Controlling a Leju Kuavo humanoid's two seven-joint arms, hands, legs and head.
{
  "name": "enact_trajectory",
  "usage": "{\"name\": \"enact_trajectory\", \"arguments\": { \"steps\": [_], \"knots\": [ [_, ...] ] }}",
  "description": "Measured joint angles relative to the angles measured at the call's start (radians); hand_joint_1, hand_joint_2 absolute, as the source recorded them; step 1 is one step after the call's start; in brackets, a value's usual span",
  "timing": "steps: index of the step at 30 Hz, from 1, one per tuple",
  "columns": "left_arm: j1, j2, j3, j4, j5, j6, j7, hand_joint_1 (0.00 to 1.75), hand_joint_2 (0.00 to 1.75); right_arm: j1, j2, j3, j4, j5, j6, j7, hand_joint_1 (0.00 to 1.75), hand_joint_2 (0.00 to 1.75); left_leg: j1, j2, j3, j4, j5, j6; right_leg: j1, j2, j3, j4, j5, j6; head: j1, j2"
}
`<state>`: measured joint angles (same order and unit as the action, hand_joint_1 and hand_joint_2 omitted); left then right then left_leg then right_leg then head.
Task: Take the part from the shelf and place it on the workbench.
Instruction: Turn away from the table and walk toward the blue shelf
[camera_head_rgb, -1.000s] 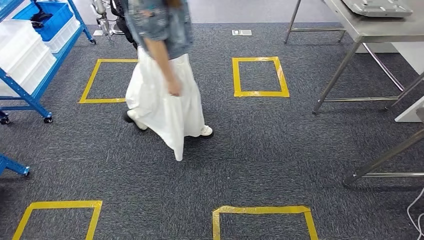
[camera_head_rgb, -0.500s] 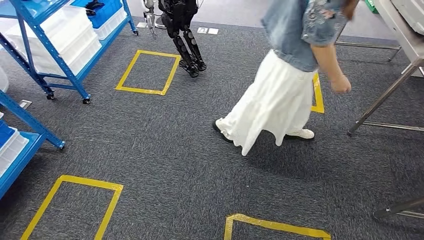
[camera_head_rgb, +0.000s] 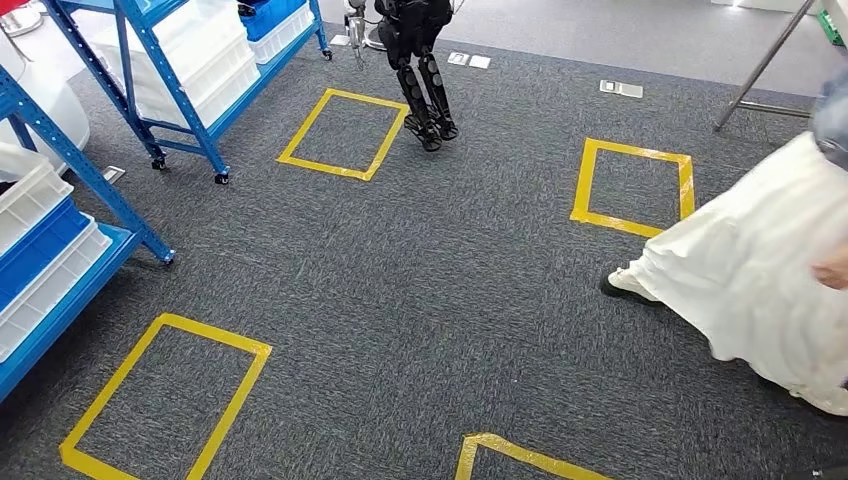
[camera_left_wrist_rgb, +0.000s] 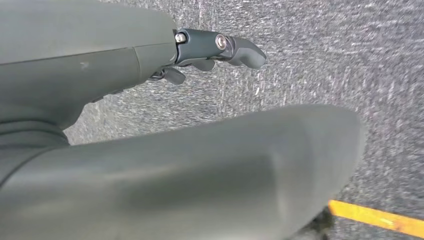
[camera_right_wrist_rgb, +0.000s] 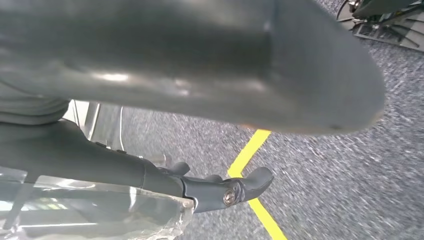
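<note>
The part itself cannot be picked out. A blue shelf (camera_head_rgb: 62, 172) with white and blue bins (camera_head_rgb: 35, 245) stands at the near left in the head view. A steel leg of the workbench (camera_head_rgb: 765, 62) shows at the far right. My left hand (camera_left_wrist_rgb: 75, 65) hangs over the carpet, its thumb (camera_left_wrist_rgb: 200, 170) and fingers (camera_left_wrist_rgb: 235, 47) apart with nothing between them. My right hand (camera_right_wrist_rgb: 75, 150) hangs the same way, thumb (camera_right_wrist_rgb: 200, 65) and fingers (camera_right_wrist_rgb: 225, 192) apart around bare carpet. A clear crinkled film (camera_right_wrist_rgb: 100, 215) lies along the back of those fingers.
A second blue shelf (camera_head_rgb: 200, 110) on castors stands at the back left. Another robot's dark legs (camera_head_rgb: 425, 90) stand at the back centre. A person in a white skirt (camera_head_rgb: 760, 270) is at the right edge. Yellow tape squares (camera_head_rgb: 345, 135) mark the grey carpet.
The whole view has swung left as the camera turned: the shelves came nearer at the left and the workbench slid off to the right. The person walked to the right.
</note>
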<state>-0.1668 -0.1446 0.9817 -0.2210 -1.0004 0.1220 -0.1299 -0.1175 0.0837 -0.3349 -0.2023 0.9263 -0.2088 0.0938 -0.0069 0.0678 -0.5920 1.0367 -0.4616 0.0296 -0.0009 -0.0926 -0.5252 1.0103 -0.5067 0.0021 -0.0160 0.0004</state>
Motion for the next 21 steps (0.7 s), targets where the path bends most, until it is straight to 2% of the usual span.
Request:
{"name": "enact_trajectory", "arguments": {
  "steps": [1, 3, 4, 5, 7, 8, 9, 10, 11, 12, 13, 14, 15, 16, 18, 19, 21],
  "knots": [
    [-0.003, 0.000, 0.000, 0.000, 0.002, 0.000, 0.000, 0.00, 0.00, -0.001, 0.001, 0.000, 0.000, 0.000, 0.001, 0.000, 0.00, 0.00, -0.006, 0.004, 0.004, -0.012, -0.002, 0.004, 0.002, -0.010, 0.001, 0.000, -0.002, 0.003, 0.000, 0.000],
    [-0.004, 0.001, 0.000, -0.001, 0.006, 0.000, -0.001, 0.00, 0.00, -0.005, 0.003, 0.000, 0.000, 0.000, 0.002, 0.002, 0.00, 0.00, -0.005, -0.020, 0.005, -0.022, 0.004, 0.011, 0.003, -0.025, 0.003, 0.000, -0.006, 0.010, 0.000, 0.000],
    [-0.003, 0.001, 0.000, -0.001, 0.007, 0.000, -0.001, 0.00, 0.00, -0.007, 0.004, 0.000, 0.000, 0.001, 0.002, 0.003, 0.00, 0.00, -0.002, -0.031, 0.010, -0.031, 0.009, 0.016, 0.003, -0.013, 0.001, 0.010, -0.014, 0.012, 0.000, 0.000],
    [-0.004, 0.001, 0.000, -0.001, 0.008, 0.000, -0.001, 0.00, 0.00, -0.008, 0.005, 0.000, 0.000, 0.001, 0.003, 0.004, 0.00, 0.00, 0.002, -0.042, 0.014, -0.039, 0.015, 0.021, 0.002, 0.009, -0.008, 0.036, -0.029, 0.013, 0.001, 0.000],
    [-0.007, 0.000, 0.000, -0.001, 0.009, 0.000, -0.001, 0.00, 0.00, -0.008, 0.004, 0.000, 0.000, 0.002, 0.005, 0.006, 0.00, 0.00, 0.007, -0.064, 0.016, -0.045, 0.022, 0.028, -0.004, 0.065, -0.057, 0.146, -0.081, 0.009, 0.006, 0.000],
    [-0.008, 0.000, 0.000, -0.001, 0.009, 0.000, -0.001, 0.00, 0.00, -0.007, 0.004, 0.000, 0.000, 0.002, 0.006, 0.008, 0.00, 0.00, 0.007, -0.077, 0.014, -0.045, 0.023, 0.029, -0.007, 0.079, -0.090, 0.213, -0.106, 0.009, 0.007, 0.000],
    [-0.007, -0.001, -0.001, -0.001, 0.009, 0.000, -0.001, 0.00, 0.00, -0.006, 0.003, 0.000, 0.001, 0.002, 0.007, 0.010, 0.00, 0.00, 0.008, -0.091, 0.014, -0.044, 0.023, 0.029, -0.012, 0.085, -0.115, 0.262, -0.121, 0.013, 0.008, 0.000],
    [-0.006, -0.001, 0.000, -0.001, 0.010, 0.000, -0.001, 0.00, 0.00, -0.005, 0.002, 0.000, 0.001, 0.002, 0.009, 0.012, 0.00, 0.00, 0.009, -0.105, 0.013, -0.044, 0.024, 0.028, -0.016, 0.087, -0.126, 0.279, -0.120, 0.021, 0.009, 0.000],
    [-0.004, -0.001, 0.000, -0.001, 0.011, -0.001, 0.000, 0.00, 0.00, -0.005, 0.001, 0.000, 0.001, 0.002, 0.011, 0.013, 0.00, 0.00, 0.011, -0.119, 0.014, -0.043, 0.024, 0.026, -0.021, 0.089, -0.117, 0.254, -0.101, 0.033, 0.008, 0.000],
    [-0.003, -0.001, 0.000, -0.001, 0.012, -0.001, 0.000, 0.00, 0.00, -0.005, 0.000, 0.000, 0.001, 0.003, 0.013, 0.015, 0.00, 0.00, 0.014, -0.133, 0.015, -0.041, 0.024, 0.022, -0.028, 0.094, -0.092, 0.196, -0.071, 0.048, 0.008, 0.000],
    [-0.003, -0.001, 0.000, -0.001, 0.014, -0.001, 0.001, 0.00, 0.00, -0.006, 0.000, 0.000, 0.001, 0.005, 0.015, 0.016, 0.00, 0.00, 0.016, -0.146, 0.014, -0.039, 0.023, 0.015, -0.036, 0.111, -0.061, 0.125, -0.041, 0.061, 0.010, 0.000],
    [-0.004, -0.002, 0.000, -0.002, 0.016, 0.001, 0.003, 0.00, 0.00, -0.007, 0.001, 0.000, 0.002, 0.007, 0.017, 0.018, 0.00, 0.00, 0.017, -0.158, 0.011, -0.034, 0.021, 0.008, -0.041, 0.129, -0.036, 0.065, -0.018, 0.068, 0.010, 0.000],
    [-0.005, -0.003, 0.000, -0.002, 0.016, 0.006, 0.006, 0.00, 0.00, -0.009, 0.001, 0.000, 0.002, 0.009, 0.018, 0.019, 0.00, 0.00, 0.016, -0.168, 0.006, -0.029, 0.020, 0.000, -0.044, 0.143, -0.019, 0.025, -0.005, 0.067, 0.010, 0.000],
    [-0.005, -0.005, 0.000, -0.002, 0.017, 0.011, 0.009, 0.00, 0.00, -0.011, 0.002, 0.000, 0.003, 0.011, 0.019, 0.020, 0.00, 0.00, 0.016, -0.177, 0.002, -0.027, 0.020, -0.007, -0.043, 0.152, -0.013, 0.010, -0.002, 0.061, 0.010, 0.000],
    [-0.003, -0.008, -0.001, -0.002, 0.017, 0.018, 0.015, 0.00, 0.00, -0.016, 0.002, 0.000, 0.004, 0.014, 0.019, 0.020, 0.00, 0.00, 0.020, -0.190, -0.005, -0.025, 0.023, -0.016, -0.039, 0.138, -0.009, 0.009, 0.001, 0.045, 0.008, 0.000],
    [-0.002, -0.009, -0.001, -0.002, 0.017, 0.018, 0.017, 0.00, 0.00, -0.017, 0.002, 0.000, 0.004, 0.015, 0.019, 0.020, 0.00, 0.00, 0.022, -0.179, -0.009, -0.019, 0.019, -0.019, -0.038, 0.130, -0.008, 0.009, 0.003, 0.039, 0.008, 0.000],
    [-0.004, -0.011, -0.001, -0.001, 0.017, 0.018, 0.019, 0.00, 0.00, -0.018, 0.001, 0.000, 0.004, 0.015, 0.019, 0.020, 0.00, 0.00, 0.023, -0.127, -0.037, 0.040, -0.017, -0.024, -0.035, 0.110, -0.006, 0.007, 0.004, 0.024, 0.004, 0.000]
  ]
}}
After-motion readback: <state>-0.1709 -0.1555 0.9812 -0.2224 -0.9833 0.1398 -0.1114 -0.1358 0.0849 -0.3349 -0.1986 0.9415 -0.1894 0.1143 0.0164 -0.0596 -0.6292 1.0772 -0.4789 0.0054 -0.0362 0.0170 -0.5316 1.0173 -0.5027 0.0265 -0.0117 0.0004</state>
